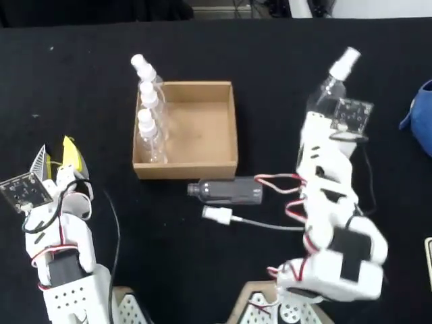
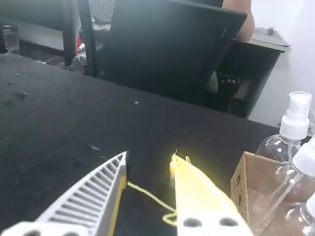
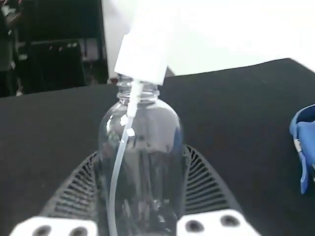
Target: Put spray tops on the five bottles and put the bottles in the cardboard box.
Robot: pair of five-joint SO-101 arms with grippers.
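A cardboard box (image 1: 219, 162) stands at mid table with three clear bottles (image 1: 150, 115) with white spray tops along its left wall; they also show as bottles (image 2: 290, 147) in the left wrist view. An uncapped bottle (image 1: 226, 190) lies on its side in front of the box, with a loose spray top (image 1: 219, 214) and its tube beside it. My right gripper (image 1: 331, 111) is shut on a clear bottle (image 3: 140, 162) whose white spray top (image 3: 142, 54) sits loosely tilted on the neck. My left gripper (image 2: 147, 167) stands open and empty at the table's left, short of the box.
The black table (image 1: 81, 88) spreads all round. A blue object (image 1: 420, 121) lies at the right edge. A chair and a desk stand behind the table in the left wrist view.
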